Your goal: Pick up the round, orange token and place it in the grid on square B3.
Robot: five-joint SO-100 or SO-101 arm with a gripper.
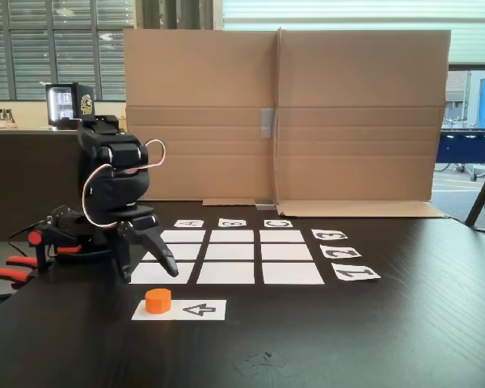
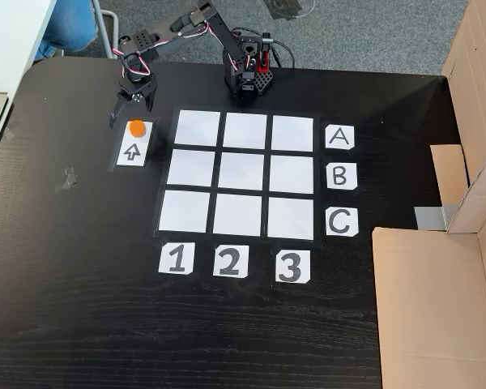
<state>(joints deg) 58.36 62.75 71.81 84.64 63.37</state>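
Dark wood is covering the whole table (image 2: 81, 324), and a brown cardboard wall (image 1: 283, 113) is standing behind it. Going left to right in the fixed view from above, the orange token (image 2: 136, 127) is sitting on the top end of a white slip (image 2: 133, 151) with an arrow on it. The gripper (image 2: 131, 105) is hanging just above the token with its jaws spread apart, not holding anything. Next the grid (image 2: 244, 173) is lying flat, nine white squares. Square B3 (image 2: 292, 173) is waiting in the middle row, lined up with the B card (image 2: 340, 175) and the 3 card (image 2: 290, 267). The token is small and smooth, so I think it may be slipping out if the fingers are closing off-center. The arm could also be nudging the paper slip, sliding the token away.
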